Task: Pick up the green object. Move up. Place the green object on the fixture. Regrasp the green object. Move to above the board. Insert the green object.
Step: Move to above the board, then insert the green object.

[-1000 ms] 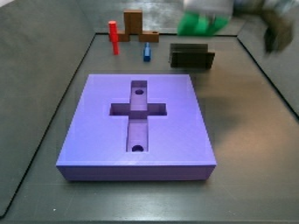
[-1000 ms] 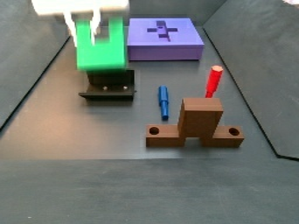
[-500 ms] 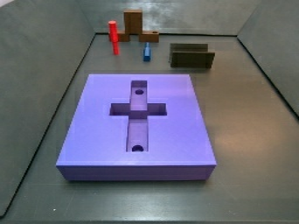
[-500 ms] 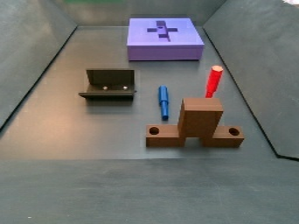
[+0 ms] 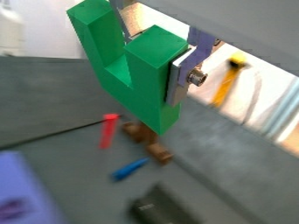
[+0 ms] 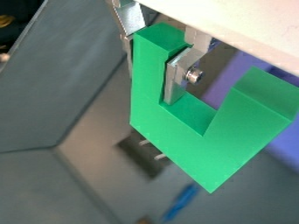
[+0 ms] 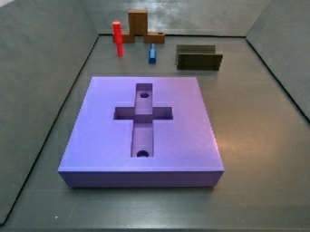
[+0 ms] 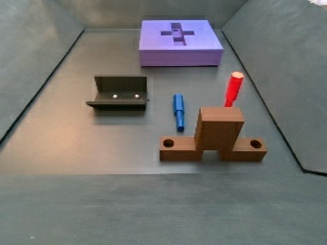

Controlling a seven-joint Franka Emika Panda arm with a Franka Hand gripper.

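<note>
Green block [image 5: 128, 66] fills both wrist views, clamped in the gripper [image 5: 158, 52], its two prongs and the notch between them plain to see; in a wrist view one silver finger [image 5: 184, 72] lies flat against a prong, with a screw head just beside it; in a wrist view [image 6: 205, 131] the block shows as a chunky L of bright green, a finger plate [image 6: 176, 79] pressed to its side; the gripper [image 6: 163, 61] is closed on the block and held high above the floor, out of both side views; far below, blurred, a wrist view shows the red post [image 5: 107, 131], the blue peg [image 5: 129, 168], part of the brown block [image 5: 149, 144], a corner of the board [image 5: 24, 197] and the dark edge of the fixture [image 5: 158, 213]; in both side views the fixture [image 7: 198, 58] stands bare on the grey floor, open-topped, well apart from the board [image 7: 97, 136]; the board's cross recess and two round holes hold nothing; in a side view the fixture [image 8: 119, 93] sits near the blue peg [image 8: 179, 110], with the red post [image 8: 234, 89] just behind the brown block [image 8: 220, 137] and the board [image 8: 160, 53] at the far end.
</note>
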